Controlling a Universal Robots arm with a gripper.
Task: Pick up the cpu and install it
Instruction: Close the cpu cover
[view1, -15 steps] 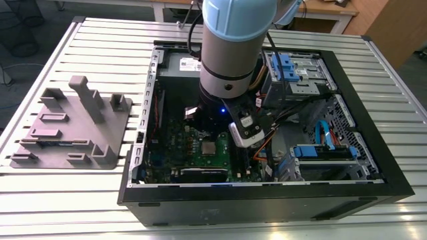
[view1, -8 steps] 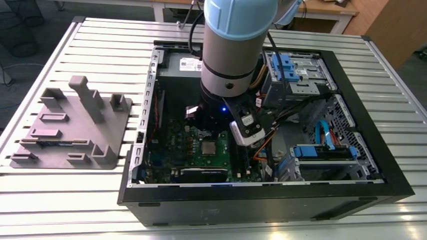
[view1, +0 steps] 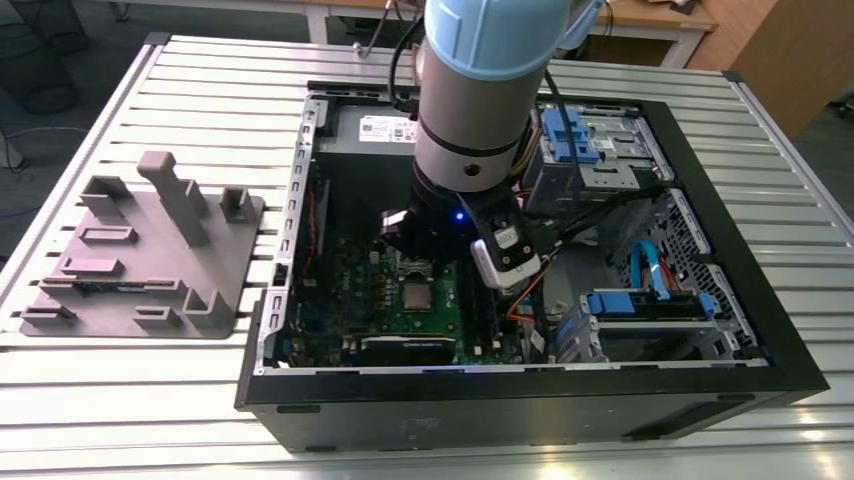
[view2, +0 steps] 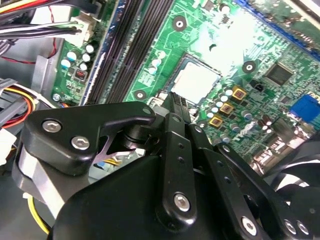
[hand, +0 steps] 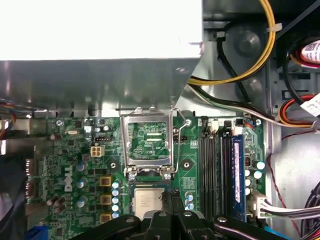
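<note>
The cpu (hand: 146, 202) is a small silvery square lying flat in its socket on the green motherboard (hand: 75, 165); it also shows in the second wrist view (view2: 196, 81) and the exterior view (view1: 416, 296). The hinged metal socket frame (hand: 148, 141) stands folded open just beyond it. My gripper (hand: 170, 199) hangs low over the board inside the open computer case (view1: 747, 300). Its two black fingertips (view2: 178, 104) are pressed together at the cpu's edge with nothing between them.
A big grey box with a white label (view1: 380, 128) sits at the case's far end. Black memory slots (hand: 216, 165) and bundled cables (hand: 250, 70) flank the socket. Blue drive bays (view1: 574, 135) line the exterior view's right. A grey fixture block (view1: 147, 250) lies on the slatted table.
</note>
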